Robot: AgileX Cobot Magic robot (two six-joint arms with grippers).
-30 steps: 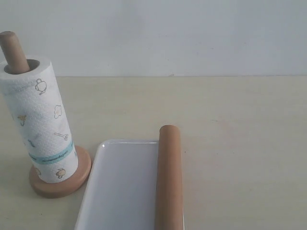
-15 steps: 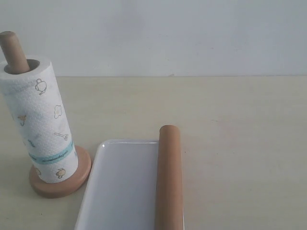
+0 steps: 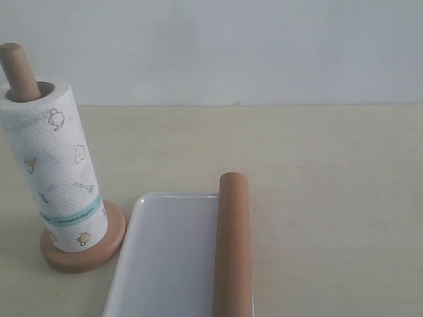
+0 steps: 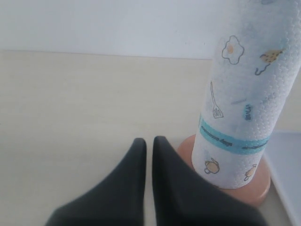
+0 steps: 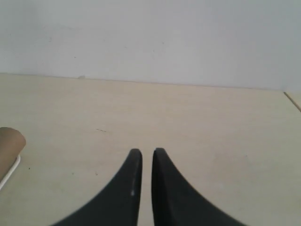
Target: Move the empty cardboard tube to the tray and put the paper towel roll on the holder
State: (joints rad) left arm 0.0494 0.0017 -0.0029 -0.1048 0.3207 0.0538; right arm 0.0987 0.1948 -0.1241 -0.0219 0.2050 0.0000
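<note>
The paper towel roll stands on the wooden holder, whose dowel top sticks out of the core. The brown cardboard tube lies along the right rim of the white tray. Neither gripper shows in the exterior view. In the left wrist view my left gripper is shut with nothing in it, close beside the holder base and the paper towel roll. My right gripper is shut over bare table; the cardboard tube end and a sliver of the tray lie off to one side.
A pale wooden table carries everything, with a plain white wall behind it. The table's far corner edge shows in the right wrist view.
</note>
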